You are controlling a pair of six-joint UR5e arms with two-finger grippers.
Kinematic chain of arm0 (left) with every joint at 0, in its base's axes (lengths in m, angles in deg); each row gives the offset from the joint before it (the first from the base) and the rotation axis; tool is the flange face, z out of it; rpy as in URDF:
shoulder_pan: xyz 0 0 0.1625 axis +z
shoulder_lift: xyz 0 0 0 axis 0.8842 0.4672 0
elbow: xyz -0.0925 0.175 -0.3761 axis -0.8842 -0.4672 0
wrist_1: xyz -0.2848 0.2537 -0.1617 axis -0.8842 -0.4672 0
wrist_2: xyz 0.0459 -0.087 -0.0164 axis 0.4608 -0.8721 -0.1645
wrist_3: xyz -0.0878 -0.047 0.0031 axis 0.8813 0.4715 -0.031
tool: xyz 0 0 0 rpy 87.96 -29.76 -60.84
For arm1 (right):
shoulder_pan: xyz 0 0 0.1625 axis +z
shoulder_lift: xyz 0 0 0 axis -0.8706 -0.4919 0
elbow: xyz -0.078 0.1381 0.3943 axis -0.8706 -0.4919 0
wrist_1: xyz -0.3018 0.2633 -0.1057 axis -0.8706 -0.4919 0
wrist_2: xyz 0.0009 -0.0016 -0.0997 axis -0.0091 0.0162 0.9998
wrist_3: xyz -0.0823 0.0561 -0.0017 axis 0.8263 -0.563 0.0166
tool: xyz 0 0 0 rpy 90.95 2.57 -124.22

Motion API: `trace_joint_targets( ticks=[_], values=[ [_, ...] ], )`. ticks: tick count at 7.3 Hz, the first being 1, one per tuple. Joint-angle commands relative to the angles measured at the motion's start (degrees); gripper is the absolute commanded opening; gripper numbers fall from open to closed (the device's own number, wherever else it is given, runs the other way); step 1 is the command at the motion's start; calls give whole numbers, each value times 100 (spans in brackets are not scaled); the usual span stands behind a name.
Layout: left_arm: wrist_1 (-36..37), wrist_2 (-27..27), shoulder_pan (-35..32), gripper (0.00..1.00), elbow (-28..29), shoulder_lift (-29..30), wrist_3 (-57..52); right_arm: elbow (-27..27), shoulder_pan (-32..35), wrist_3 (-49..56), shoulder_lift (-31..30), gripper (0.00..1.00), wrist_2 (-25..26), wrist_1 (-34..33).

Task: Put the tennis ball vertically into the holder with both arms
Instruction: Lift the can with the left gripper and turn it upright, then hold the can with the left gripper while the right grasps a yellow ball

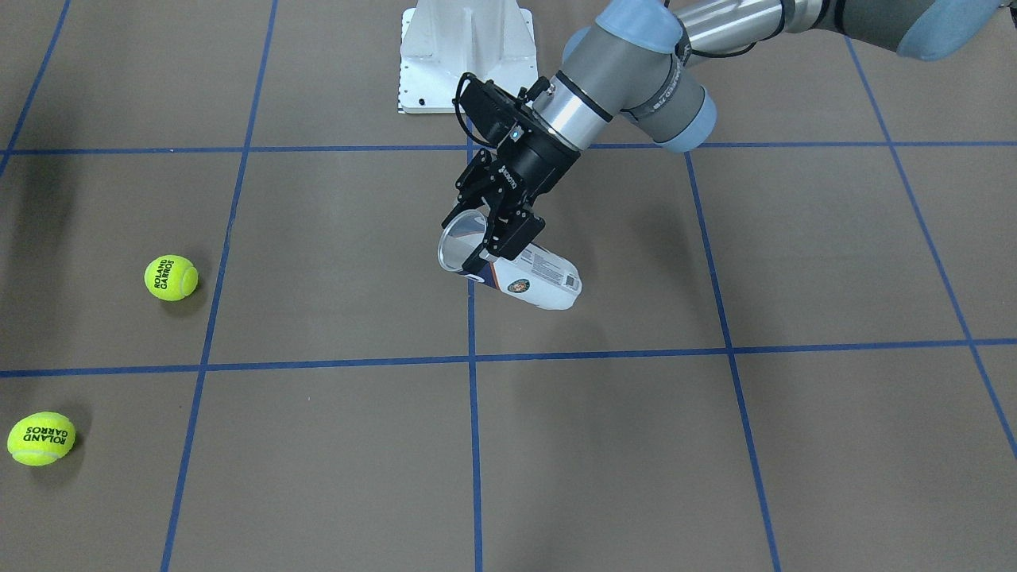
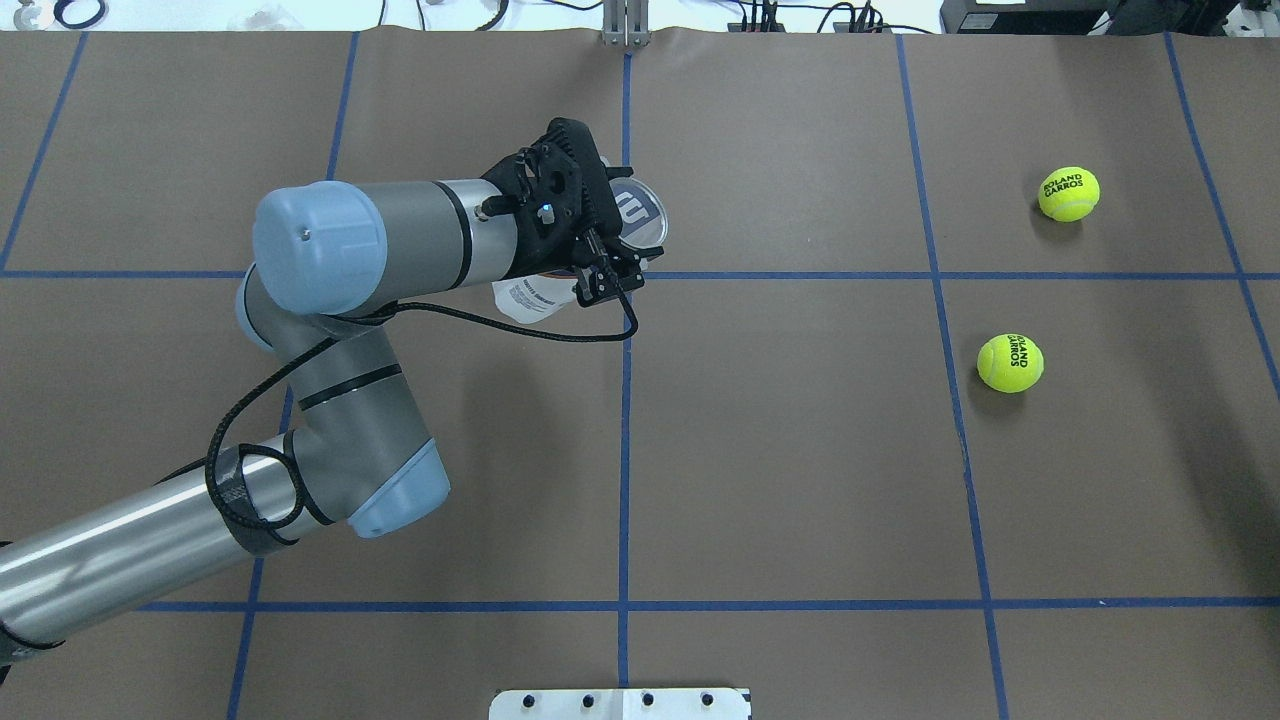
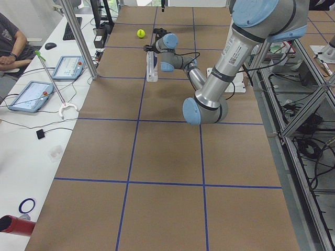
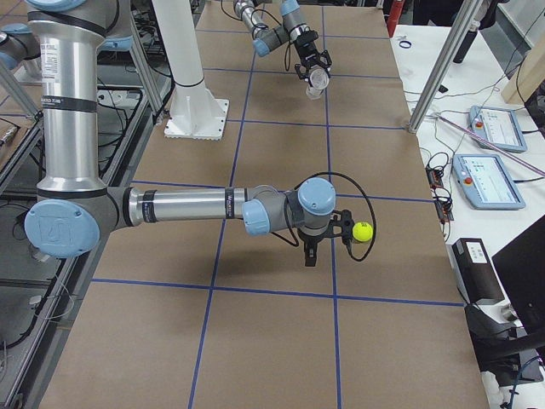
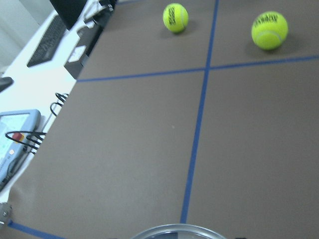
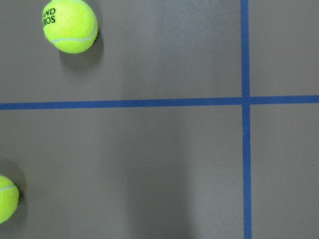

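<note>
The holder (image 1: 536,278) is a clear can with a white and navy label. It hangs tilted in my left gripper (image 1: 496,242), which is shut on it just below the open rim (image 2: 640,210). The rim also shows at the bottom of the left wrist view (image 5: 174,231). Two yellow tennis balls (image 2: 1068,193) (image 2: 1010,362) lie on the table far to the holder's right. They show in the front view (image 1: 171,277) (image 1: 41,438) too. My right gripper (image 4: 308,251) shows in the exterior right view, pointing down beside a ball (image 4: 364,231). It is open.
The brown table carries a blue tape grid. The white arm mount (image 1: 465,56) stands at the robot's edge. An operators' desk with tablets (image 3: 31,94) and a seated person (image 3: 10,42) runs along the far side.
</note>
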Motion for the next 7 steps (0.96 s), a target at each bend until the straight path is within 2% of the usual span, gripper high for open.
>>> trace_joint_targets(
  ticks=[1, 2, 4, 6, 7],
  values=[
    [-2495, 1070, 362, 79, 925, 32, 847, 12, -238, 2, -93, 100, 17, 974],
    [-2967, 1642, 661, 79, 1234, 119, 859, 12, -413, -207, -207, 100, 35, 1544],
    [-3321, 2007, 865, 79, 1255, 365, 937, 108, -991, -1547, -200, 100, 96, 2240],
    [-3613, 2202, 927, 80, 1333, 357, 1043, 152, -1370, -1930, -156, 100, 192, 2455],
    [-3709, 2202, 936, 80, 1360, 339, 1043, 283, -1729, -2045, -138, 100, 506, 2455]
  ],
)
